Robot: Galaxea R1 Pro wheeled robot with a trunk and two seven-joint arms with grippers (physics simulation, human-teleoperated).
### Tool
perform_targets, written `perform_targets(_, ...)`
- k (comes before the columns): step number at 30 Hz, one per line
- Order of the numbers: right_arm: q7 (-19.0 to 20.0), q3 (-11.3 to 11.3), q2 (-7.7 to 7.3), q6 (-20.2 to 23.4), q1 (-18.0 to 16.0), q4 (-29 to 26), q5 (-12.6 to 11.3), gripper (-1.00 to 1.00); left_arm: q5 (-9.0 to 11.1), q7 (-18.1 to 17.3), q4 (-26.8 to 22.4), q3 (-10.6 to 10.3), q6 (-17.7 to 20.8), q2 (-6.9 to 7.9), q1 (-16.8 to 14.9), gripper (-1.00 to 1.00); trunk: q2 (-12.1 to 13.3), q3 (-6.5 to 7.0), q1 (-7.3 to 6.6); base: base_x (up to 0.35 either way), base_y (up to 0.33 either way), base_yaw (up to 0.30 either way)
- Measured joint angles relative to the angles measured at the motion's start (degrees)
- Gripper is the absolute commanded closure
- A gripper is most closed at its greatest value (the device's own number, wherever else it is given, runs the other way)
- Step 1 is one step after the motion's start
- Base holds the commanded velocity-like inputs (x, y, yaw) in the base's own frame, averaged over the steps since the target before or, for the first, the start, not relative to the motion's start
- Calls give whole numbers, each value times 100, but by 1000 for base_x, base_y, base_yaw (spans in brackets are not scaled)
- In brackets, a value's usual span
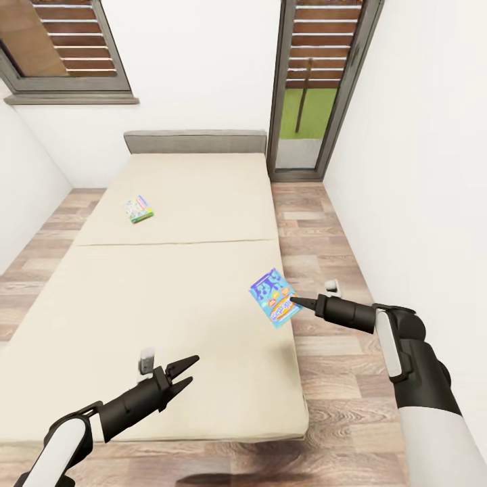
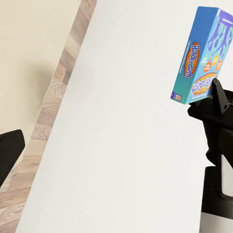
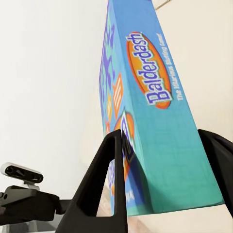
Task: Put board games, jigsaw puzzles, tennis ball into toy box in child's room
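Note:
A small blue board game point(image 1: 274, 297) marked "Balderdash" hangs tilted over the bed's right edge, with my right gripper point(image 1: 295, 302) shut on its lower end. The right wrist view shows that box point(image 3: 155, 111) wedged between the two black fingers point(image 3: 109, 179). From the left wrist view the same box point(image 2: 201, 53) stands on edge above the right gripper point(image 2: 213, 99). A green-edged, white-faced board game point(image 1: 138, 209) lies flat on the far left of the bed point(image 1: 169, 284). My left gripper point(image 1: 191, 370) hovers open and empty over the bed's near end. The toy box and table are out of view.
The beige bed has a grey headboard point(image 1: 196, 141) against the far white wall. A window point(image 1: 67, 47) is at the upper left and a glass door point(image 1: 311, 88) at the upper right. Wood-plank floor point(image 1: 325, 230) runs along the bed's right side up to a white wall.

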Motion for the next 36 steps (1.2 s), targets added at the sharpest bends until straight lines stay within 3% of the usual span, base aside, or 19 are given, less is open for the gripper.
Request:
perform_targets(10,-28,9,9,0,15,-69,-10,100,-7,17,14,0,-3,-17,0,-100,401,272,-220,0,0,0)
perform_targets(23,-29,4,4,1,59,-228,-15,100,-204,25,19,1,-4,-49,0,-100,923,625,-506,0,0,0)
perform_targets(36,-28,2,4,0,117,-395,-12,100,-246,28,19,0,-4,-54,0,-100,1445,979,-791,0,0,0)
